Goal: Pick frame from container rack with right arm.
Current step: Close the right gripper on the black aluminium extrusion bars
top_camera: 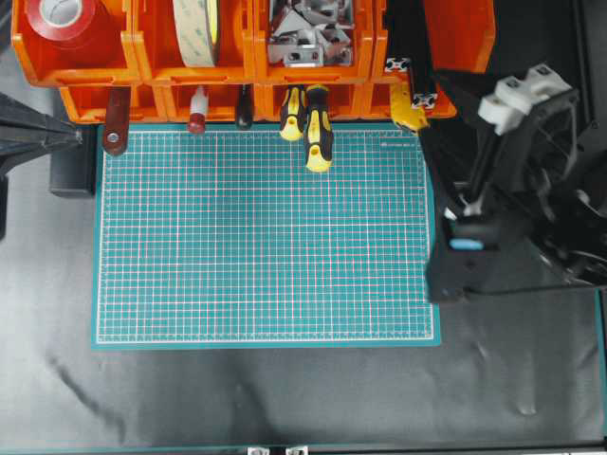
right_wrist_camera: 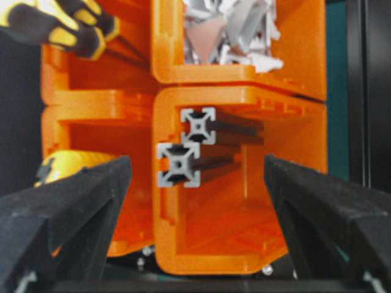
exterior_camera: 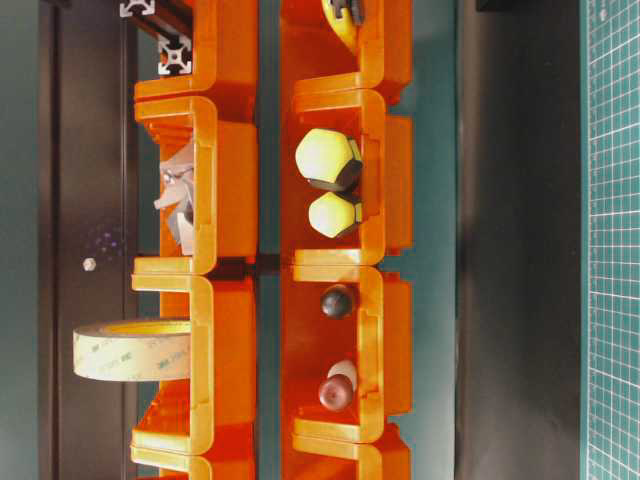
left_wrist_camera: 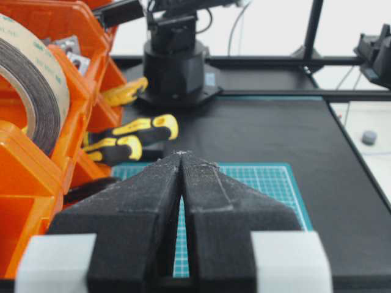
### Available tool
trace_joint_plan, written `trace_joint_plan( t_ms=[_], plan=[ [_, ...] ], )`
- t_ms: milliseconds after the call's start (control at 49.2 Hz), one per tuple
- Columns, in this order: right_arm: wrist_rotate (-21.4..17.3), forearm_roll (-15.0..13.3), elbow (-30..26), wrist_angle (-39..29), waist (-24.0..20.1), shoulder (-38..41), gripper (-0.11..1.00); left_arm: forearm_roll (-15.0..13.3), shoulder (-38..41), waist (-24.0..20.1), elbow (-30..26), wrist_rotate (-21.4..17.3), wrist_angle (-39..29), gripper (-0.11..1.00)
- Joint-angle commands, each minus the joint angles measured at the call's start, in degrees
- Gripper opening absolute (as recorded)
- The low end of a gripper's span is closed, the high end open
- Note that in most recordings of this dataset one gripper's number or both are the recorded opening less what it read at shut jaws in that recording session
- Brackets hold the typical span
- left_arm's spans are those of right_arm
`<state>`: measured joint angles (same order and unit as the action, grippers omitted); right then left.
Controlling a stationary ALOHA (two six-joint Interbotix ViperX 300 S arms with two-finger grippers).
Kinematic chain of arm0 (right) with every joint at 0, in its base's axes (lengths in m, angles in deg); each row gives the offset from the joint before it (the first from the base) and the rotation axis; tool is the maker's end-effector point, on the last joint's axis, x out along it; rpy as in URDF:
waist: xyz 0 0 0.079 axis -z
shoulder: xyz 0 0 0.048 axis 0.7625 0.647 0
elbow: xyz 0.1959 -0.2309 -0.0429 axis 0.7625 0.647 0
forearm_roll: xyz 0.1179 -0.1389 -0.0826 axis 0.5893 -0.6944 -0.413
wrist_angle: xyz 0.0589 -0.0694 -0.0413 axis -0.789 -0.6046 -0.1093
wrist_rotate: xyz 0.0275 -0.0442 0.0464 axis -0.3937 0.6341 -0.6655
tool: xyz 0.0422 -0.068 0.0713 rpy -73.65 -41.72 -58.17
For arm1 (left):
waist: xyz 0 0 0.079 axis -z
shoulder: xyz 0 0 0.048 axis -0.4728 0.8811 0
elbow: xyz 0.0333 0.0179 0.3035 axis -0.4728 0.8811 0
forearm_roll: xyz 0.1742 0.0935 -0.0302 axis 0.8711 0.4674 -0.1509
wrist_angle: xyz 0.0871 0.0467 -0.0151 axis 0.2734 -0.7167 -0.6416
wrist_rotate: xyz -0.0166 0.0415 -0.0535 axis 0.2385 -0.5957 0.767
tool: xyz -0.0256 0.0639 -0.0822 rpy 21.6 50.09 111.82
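A green cutting mat lies on the black table, with the orange container rack along its far edge. Your target sits in the rack's upper bin at the overhead view's right end: two frame bars lie side by side, their silvery cross-shaped cut ends facing outward and their black grooved lengths running back into the bin.

Your right gripper is spread wide and holds nothing, its jaws standing on either side of the bin mouth, well apart from the bars. Pick one bar, probably the nearer, lower one. Centre on its end, go in level, and close only once both fingers straddle it, so you do not drag its neighbour or catch the bin wall. The left gripper is clenched shut and empty off to the left of the mat; leave it parked.
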<state>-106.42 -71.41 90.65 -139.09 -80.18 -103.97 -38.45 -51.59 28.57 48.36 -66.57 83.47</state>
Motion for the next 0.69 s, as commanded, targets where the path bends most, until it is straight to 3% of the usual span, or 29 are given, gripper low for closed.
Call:
trace_joint_plan(
  t_ms=[0,244,467,671],
  plan=[
    [-0.18,-0.88,0.00,0.00,1.49,0.09,0.83,0.26,0.26,-0.09,-1.32,0.18,0.26,0.00],
    [-0.26,-0.88,1.41,2.72,4.75,0.44,0.83,0.26,0.09,0.35,-1.32,0.18,0.35,0.00],
    [-0.53,-0.88,2.20,3.08,5.10,0.62,0.82,0.18,0.18,0.35,-1.32,0.18,0.26,0.00],
    [-3.96,-0.88,3.16,3.69,5.36,0.62,0.71,0.18,0.18,0.44,-1.23,0.18,0.35,0.00]
  ],
)
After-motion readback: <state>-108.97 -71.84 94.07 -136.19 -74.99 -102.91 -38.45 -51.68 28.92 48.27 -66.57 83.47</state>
